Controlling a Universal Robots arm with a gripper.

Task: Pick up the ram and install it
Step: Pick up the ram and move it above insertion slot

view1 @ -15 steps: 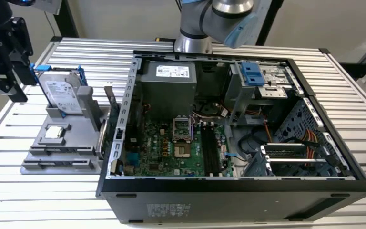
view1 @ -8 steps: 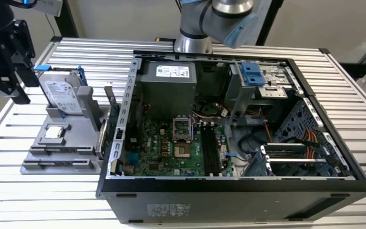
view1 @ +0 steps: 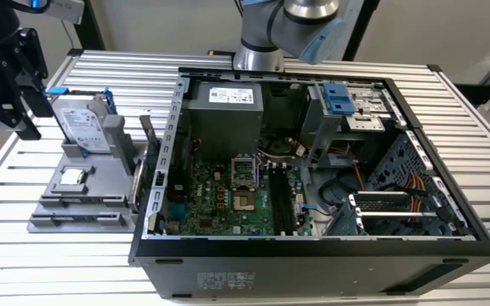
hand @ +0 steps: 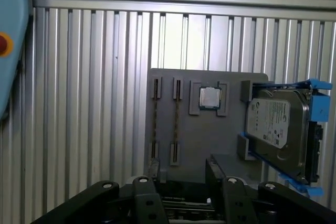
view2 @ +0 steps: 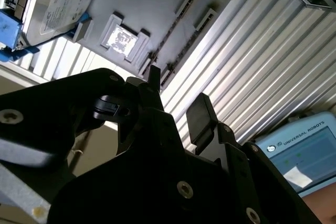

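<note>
Ram (hand: 156, 121) stands on edge in a slot of the gray tray (hand: 210, 135) on the desk (hand: 94, 103), near the processor (hand: 209, 98) and hard drive (hand: 275, 124), while the pincer (hand: 181, 174) hovers over the tray, released and empty.

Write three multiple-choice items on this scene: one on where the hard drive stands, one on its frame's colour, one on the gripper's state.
1. Where does the hard drive stand?
A inside the computer
B on the grey tray
C on the bare table

2. What colour is its frame?
A red
B blue
C yellow

3. The gripper is:
A open and empty
B shut on the ram
C shut on the processor chip

Answers:
1 B: it stands on the tray, at the exterior view's left of the case.
2 B: blue rails edge the drive.
3 A: in the first wrist view its fingers stand apart with nothing between them.
</note>
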